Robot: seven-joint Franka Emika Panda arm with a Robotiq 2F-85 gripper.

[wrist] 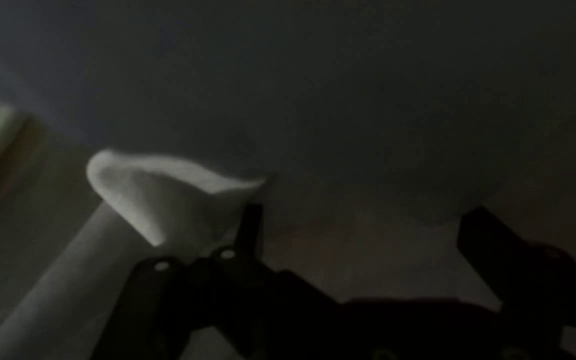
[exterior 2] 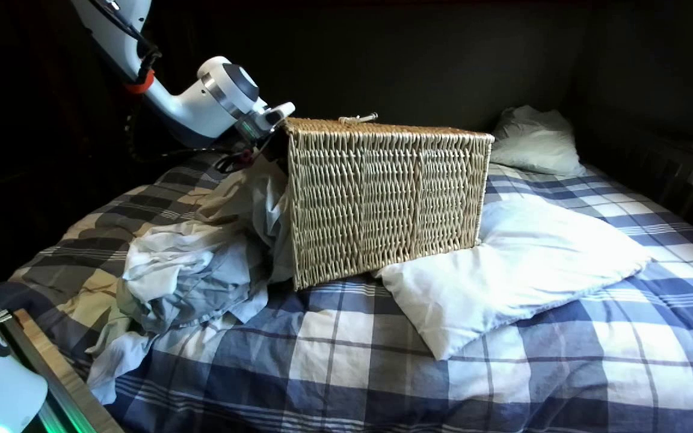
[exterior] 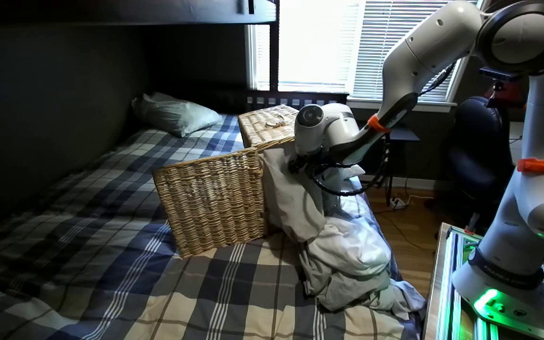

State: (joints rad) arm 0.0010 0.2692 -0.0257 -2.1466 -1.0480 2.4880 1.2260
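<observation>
Bed linen (exterior 2: 202, 264) lies crumpled on the blue plaid duvet (exterior 2: 563, 385) at eight o'clock from the wicker hamper (exterior 2: 382, 204), and pale cloth rises from it to the hamper's opening. Some of the fabric, then, is already outside and some hangs at the opening; how much is left within is hidden. Whether heap and hanging part are one piece, or loose sheets and a lining, I cannot tell.

Next to the right comes the pincer (wrist: 360, 222), at ten o'clock on the hamper, close in at its opening. The wrist view is dark, but the fingers (wrist: 250, 230) stand wide apart, released, with nothing visibly gripped between them. A pale fold (wrist: 168, 170) sits just beside the finger at nine o'clock in that view; contact is unclear. With no cloth secured, the handling of it looks unfinished to me.

The hamper appears to lie on its side, with a carrying handle (exterior 2: 358, 119) at twelve o'clock. Its square lid (exterior: 210, 203) is already open, swung out to nine o'clock from the opening in an exterior view.

Farther right, a white pillow (exterior 2: 521, 264) lies flat at four o'clock, meeting the hamper's lower edge, and a greyish pillow (exterior 2: 536, 144) sits at two o'clock, farther back.
</observation>
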